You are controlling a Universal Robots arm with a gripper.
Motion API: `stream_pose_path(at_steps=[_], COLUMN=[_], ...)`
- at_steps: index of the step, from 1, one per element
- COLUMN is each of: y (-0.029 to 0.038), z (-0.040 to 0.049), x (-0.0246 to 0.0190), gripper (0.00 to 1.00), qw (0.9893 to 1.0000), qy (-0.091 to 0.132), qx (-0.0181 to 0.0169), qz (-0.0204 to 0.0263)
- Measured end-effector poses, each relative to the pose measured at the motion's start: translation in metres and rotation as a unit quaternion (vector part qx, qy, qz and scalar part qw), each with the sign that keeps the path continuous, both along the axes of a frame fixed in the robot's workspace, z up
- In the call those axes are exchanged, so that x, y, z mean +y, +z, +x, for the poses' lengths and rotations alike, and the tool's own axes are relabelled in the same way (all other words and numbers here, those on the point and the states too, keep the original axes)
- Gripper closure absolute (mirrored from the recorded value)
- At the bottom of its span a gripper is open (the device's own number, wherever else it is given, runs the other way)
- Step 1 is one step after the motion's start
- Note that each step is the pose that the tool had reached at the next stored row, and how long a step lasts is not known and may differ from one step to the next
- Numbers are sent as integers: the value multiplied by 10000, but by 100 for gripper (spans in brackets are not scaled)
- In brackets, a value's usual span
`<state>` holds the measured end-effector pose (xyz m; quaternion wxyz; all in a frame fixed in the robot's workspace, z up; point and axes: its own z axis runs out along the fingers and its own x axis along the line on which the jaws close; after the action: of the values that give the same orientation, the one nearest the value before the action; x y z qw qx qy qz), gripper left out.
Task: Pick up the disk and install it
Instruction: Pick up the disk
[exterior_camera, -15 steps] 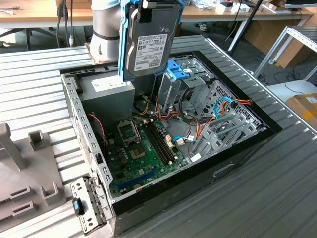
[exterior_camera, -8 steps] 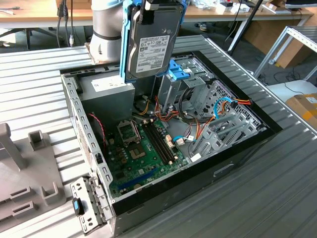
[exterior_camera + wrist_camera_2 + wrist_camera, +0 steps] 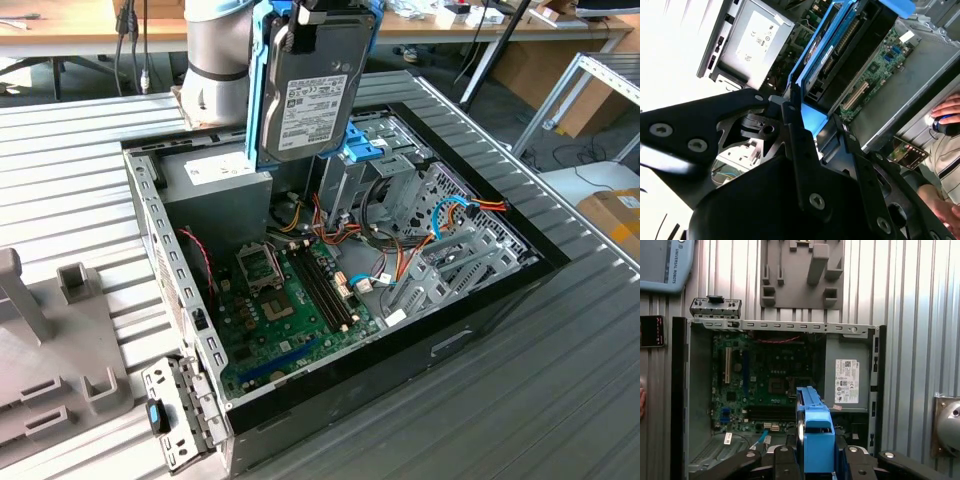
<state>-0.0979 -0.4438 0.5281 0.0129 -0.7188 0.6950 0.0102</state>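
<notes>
Above open case (image 3: pixel 400 372), hand (image 3: pixel 817 451) clamps flat grey-metal disk (image 3: pixel 312 95)

One disk (image 3: pixel 313 90), one computer case (image 3: pixel 420 362) (open), one grey fixture (image 3: pixel 90 345)

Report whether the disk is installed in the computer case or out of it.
Out: the gripper holds the disk upright above the open computer case, not seated in any bay.

Grey, white-labelled disk (image 3: pixel 312 95) with light-blue frame; green motherboard (image 3: pixel 262 335); black case (image 3: pixel 470 335); ribbed silver table (image 3: pixel 560 400)
</notes>
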Motion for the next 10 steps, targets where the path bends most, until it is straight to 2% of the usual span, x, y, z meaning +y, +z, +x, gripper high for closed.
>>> stream_pose_path(at_steps=[10], y=[0], z=[27], x=[-78], gripper=[63], qw=[10000], qy=[0], qx=[0], qz=[0])
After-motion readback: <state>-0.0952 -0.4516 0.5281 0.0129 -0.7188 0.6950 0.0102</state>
